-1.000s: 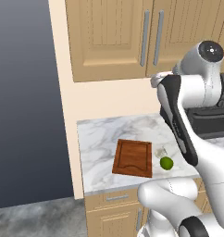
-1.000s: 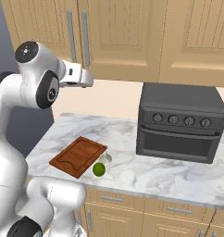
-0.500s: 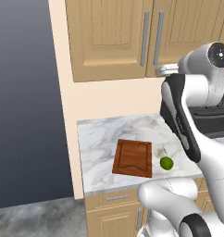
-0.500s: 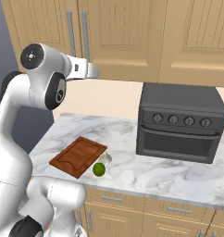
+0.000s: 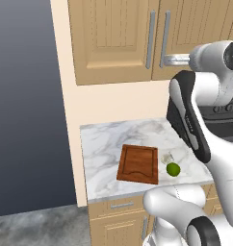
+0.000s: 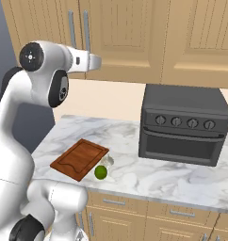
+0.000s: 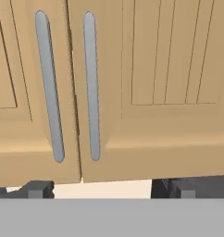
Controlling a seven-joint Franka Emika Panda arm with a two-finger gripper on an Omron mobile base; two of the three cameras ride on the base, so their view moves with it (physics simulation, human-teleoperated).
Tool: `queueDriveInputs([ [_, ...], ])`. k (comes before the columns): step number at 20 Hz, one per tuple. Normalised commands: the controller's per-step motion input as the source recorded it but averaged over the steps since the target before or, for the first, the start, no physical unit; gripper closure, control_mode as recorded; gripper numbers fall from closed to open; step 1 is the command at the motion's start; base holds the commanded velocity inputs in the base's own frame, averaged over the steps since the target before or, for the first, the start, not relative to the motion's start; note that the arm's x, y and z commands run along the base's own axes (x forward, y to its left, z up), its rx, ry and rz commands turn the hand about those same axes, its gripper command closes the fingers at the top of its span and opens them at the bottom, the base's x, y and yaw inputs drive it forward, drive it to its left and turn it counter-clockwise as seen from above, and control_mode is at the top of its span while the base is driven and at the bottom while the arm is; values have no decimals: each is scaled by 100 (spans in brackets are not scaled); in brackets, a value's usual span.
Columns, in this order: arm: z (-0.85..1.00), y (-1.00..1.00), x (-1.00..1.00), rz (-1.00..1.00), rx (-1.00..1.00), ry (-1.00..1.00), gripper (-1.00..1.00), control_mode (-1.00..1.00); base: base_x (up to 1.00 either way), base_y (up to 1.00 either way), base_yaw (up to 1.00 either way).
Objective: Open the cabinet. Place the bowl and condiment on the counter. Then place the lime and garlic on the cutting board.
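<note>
Before the closed cabinet (image 7: 132,92), your gripper (image 7: 104,190) stood wide open and empty, facing its two grey handles (image 7: 90,83).

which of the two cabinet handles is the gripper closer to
The right handle of the pair; the open gripper sits just beside it, while the left handle lies farther off.

The cabinet (image 5: 113,41) is matt light-tan wood with panelled doors; its handles (image 7: 49,88) look like smooth grey metal. The surface (image 5: 101,144) is polished white marble with grey veins. The board (image 5: 138,164) is reddish-brown grained wood. The oven (image 6: 184,124) is matt dark grey.
</note>
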Motion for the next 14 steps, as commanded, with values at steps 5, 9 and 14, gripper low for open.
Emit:
queueDriveInputs([
  [5, 15, 5, 2, 0, 1, -2, -100, -100, 0, 0, 0],
  [9, 0, -6, -9, 0, 2, -2, -100, -100, 0, 0, 0],
  [14, 0, 1, -10, 0, 7, -5, -100, -100, 0, 0, 0],
])
